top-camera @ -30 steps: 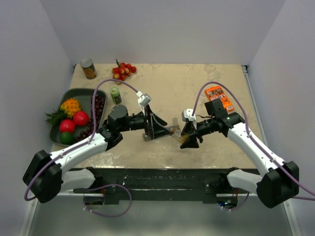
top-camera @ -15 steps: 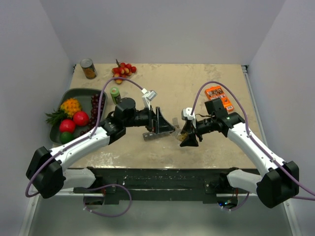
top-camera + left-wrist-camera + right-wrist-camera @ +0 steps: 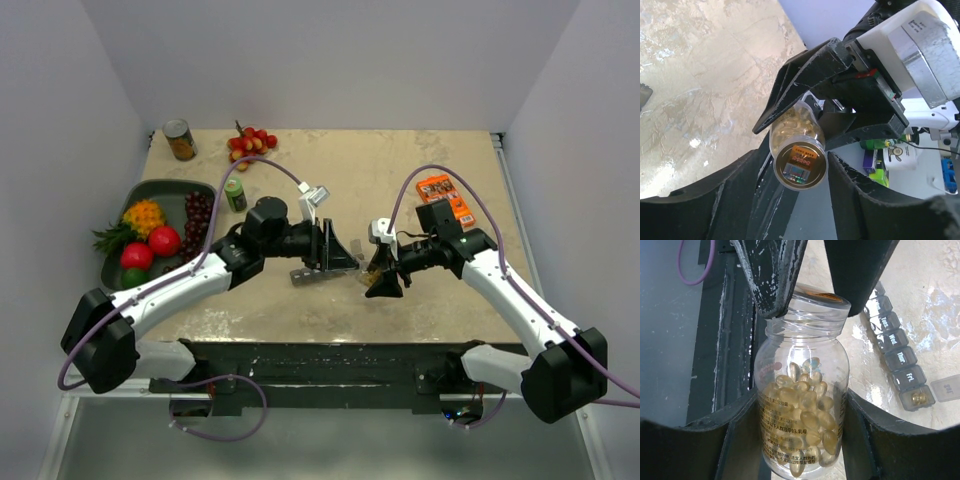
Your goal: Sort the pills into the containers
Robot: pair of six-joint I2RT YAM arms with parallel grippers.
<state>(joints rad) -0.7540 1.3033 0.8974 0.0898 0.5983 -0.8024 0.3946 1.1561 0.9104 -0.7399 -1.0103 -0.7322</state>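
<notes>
My right gripper [image 3: 382, 281] was clamped on the clear bottle [image 3: 801, 390] of pills [image 3: 807, 417]. My left gripper [image 3: 336, 256] straddled its cap [image 3: 800, 170], though I couldn't tell whether it gripped. The grey pill organizer [image 3: 896, 356] lay on the table [image 3: 400, 170] beside them, one lid open.

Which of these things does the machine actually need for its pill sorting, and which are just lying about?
Needed: pill bottle, the pills inside it, weekday pill box.

Just lying about: fruit tray, tin can, berries, green-capped bottle, orange packet.
</notes>
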